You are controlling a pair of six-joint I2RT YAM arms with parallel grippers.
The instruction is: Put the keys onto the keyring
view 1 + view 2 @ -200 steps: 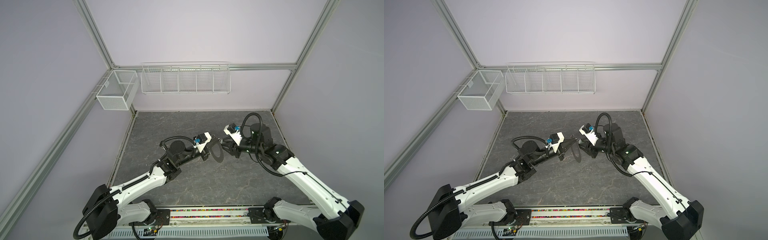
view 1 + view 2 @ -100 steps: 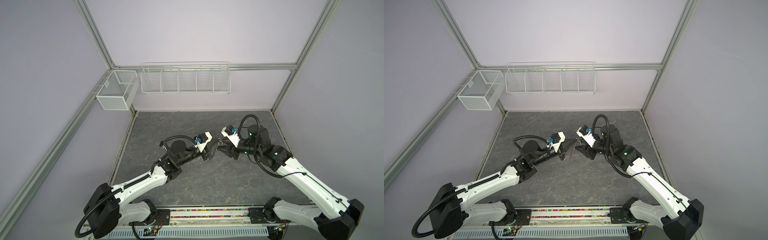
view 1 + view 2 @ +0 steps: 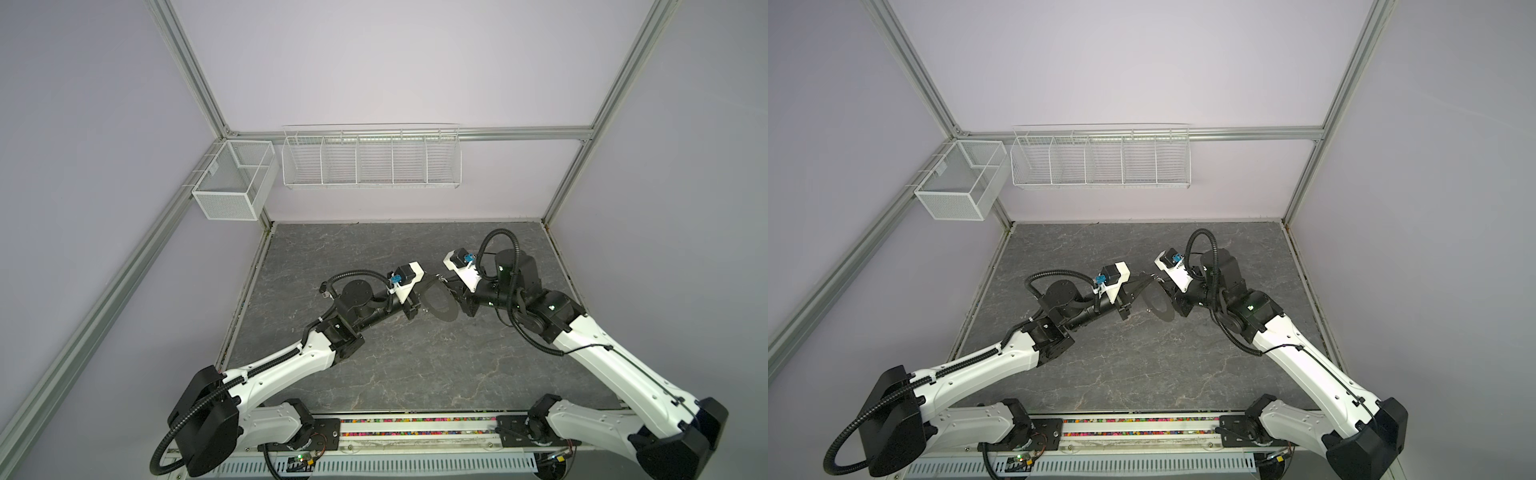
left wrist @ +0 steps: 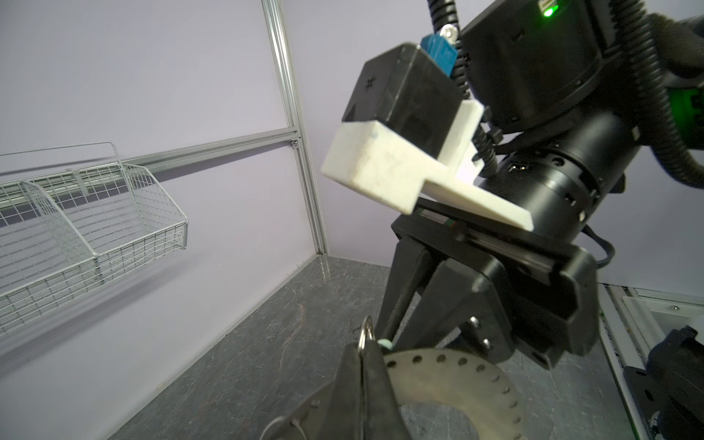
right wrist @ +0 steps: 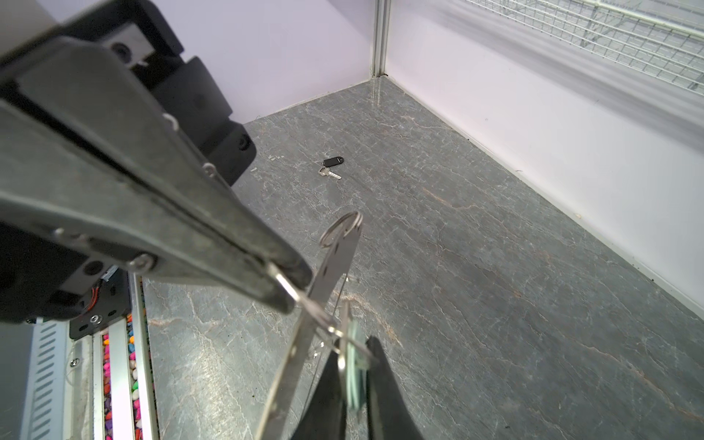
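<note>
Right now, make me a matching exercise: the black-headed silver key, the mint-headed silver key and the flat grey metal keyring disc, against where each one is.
1 black-headed silver key
2 mint-headed silver key
3 flat grey metal keyring disc

A pinched in the right gripper
B lying on the grey table
C held off the table by the left gripper

Pairs: 1-B, 2-A, 3-C

This looks like a robot laboratory cell. An aluminium frame [image 3: 519, 134] with plain lilac walls [image 3: 395, 62] closes in a grey stone-pattern tabletop [image 3: 415, 365]. Low in both top views two white-and-black robot arms [image 3: 286, 368] stand on a rail [image 3: 415, 426]; white wire baskets [image 3: 370, 166] hang at the upper middle.
</note>
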